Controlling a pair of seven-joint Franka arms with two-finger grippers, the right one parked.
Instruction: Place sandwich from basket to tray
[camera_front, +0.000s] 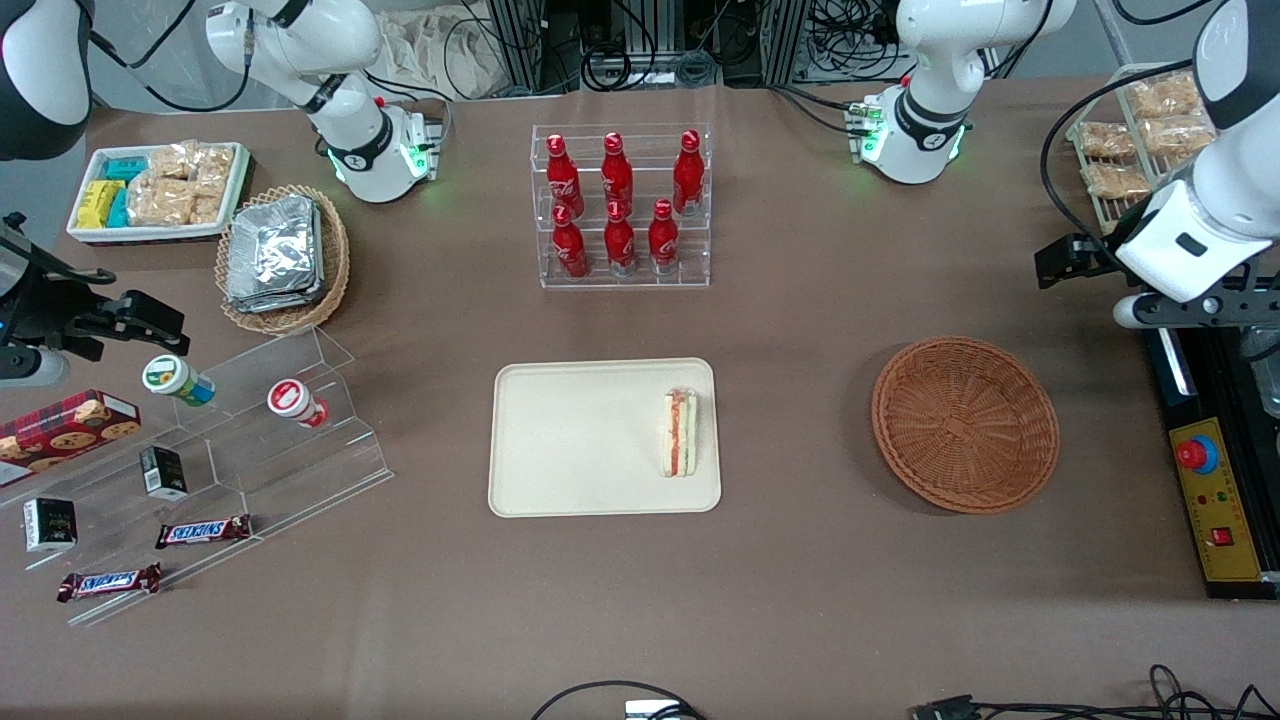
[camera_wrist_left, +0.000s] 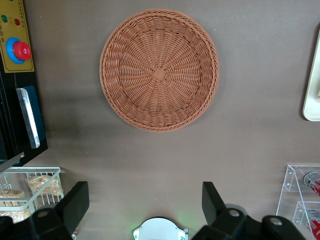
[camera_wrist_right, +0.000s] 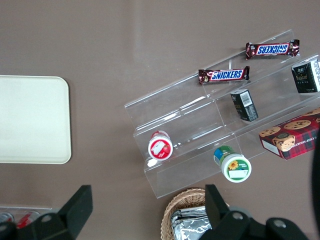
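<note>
The sandwich (camera_front: 681, 432), a wrapped wedge with red and green layers, lies on the cream tray (camera_front: 570, 440), along the short edge nearest the basket. The round reddish-brown basket (camera_front: 965, 423) (camera_wrist_left: 159, 70) has nothing in it. My left gripper (camera_front: 1062, 262) (camera_wrist_left: 145, 202) hangs well above the table, farther from the front camera than the basket and toward the working arm's end. It is open, with nothing between its fingers. A strip of the tray's rim (camera_wrist_left: 314, 85) shows in the left wrist view, and one bare end of the tray (camera_wrist_right: 30, 120) in the right wrist view.
A clear rack of red bottles (camera_front: 622, 205) stands farther back than the tray. Toward the parked arm's end are a stepped acrylic shelf with snacks (camera_front: 200, 440), an oval basket of foil packets (camera_front: 283, 257) and a white snack tray (camera_front: 160, 190). A control box (camera_front: 1215, 500) and wire rack (camera_front: 1140, 140) flank the working arm.
</note>
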